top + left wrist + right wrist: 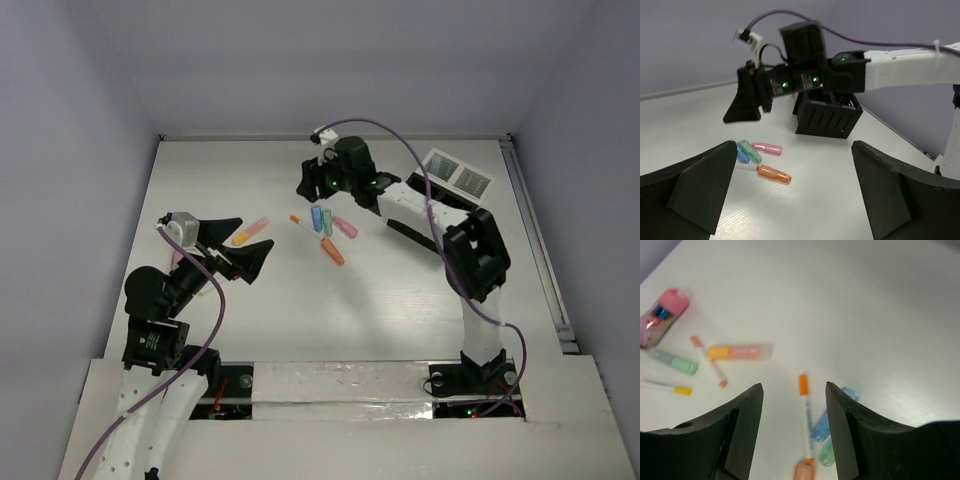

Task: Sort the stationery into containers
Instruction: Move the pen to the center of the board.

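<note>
- My right pincer [794,390] stands about half open and grips nothing. Through the gap between its fingers I see bare table, the orange-capped white pen [805,415] and parts of the blue and green markers.
- From above, it hangs at 11 o'clock of the middle cluster, apart from every piece. I cannot tell whether its tips touch the table.
- My left pincer [795,147] is spread wider and is also empty-handed. From above it sits at 9 o'clock of the cluster, well apart from it.
- In the cluster, the blue marker [317,218] and green marker [328,220] lie side by side. The pink marker [346,227] is just beside them at 3 o'clock, and the orange marker [333,252] is near them at 5 o'clock.
- A pink-and-orange highlighter [250,231] lies near my left pincer, at its 12 o'clock.
- The black box [827,117] sits under my right arm, at 2 o'clock of the cluster.
- The white tray [458,173] lies farther out on the same bearing.
</note>
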Controlling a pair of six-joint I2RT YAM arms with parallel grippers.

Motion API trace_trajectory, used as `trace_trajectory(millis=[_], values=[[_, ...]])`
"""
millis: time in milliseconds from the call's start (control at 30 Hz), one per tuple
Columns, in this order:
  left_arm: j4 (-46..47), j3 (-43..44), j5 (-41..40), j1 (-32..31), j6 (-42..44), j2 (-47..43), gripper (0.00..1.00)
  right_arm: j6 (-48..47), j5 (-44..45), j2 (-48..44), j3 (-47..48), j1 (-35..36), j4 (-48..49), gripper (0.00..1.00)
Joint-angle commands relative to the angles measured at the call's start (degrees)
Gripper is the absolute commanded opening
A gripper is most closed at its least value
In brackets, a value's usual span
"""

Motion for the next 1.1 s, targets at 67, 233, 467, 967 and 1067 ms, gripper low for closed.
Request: trace_trajectory(millis=[67, 233, 467, 967, 1067], values=[[2.8, 2.1, 0.0, 0.3, 0.2, -0.8, 0.99, 7.6, -6.2, 5.1, 6.9, 4.7, -2.7, 0.63], [2.7, 2.1, -0.2, 0.3, 0.2, -1.3, 0.99, 15.0, -3.9, 13.2, 10.5, 9.0, -0.5, 0.73], [2.6, 2.2, -0.4, 0.3, 0.2, -2.0, 0.99, 21.3, 1.1, 20.6, 15.9, 13.0, 1.9, 0.83], [2.4, 2.3, -0.6, -0.2, 0.2, -2.9, 0.99, 24.5, 13.0, 32.9, 28.9, 15.2, -5.4, 0.85], [2.3, 2.3, -1.0, -0.2, 0.3, -3.1, 0.99, 22.9, 17.3, 35.9, 34.1, 15.9, -9.5, 0.85]])
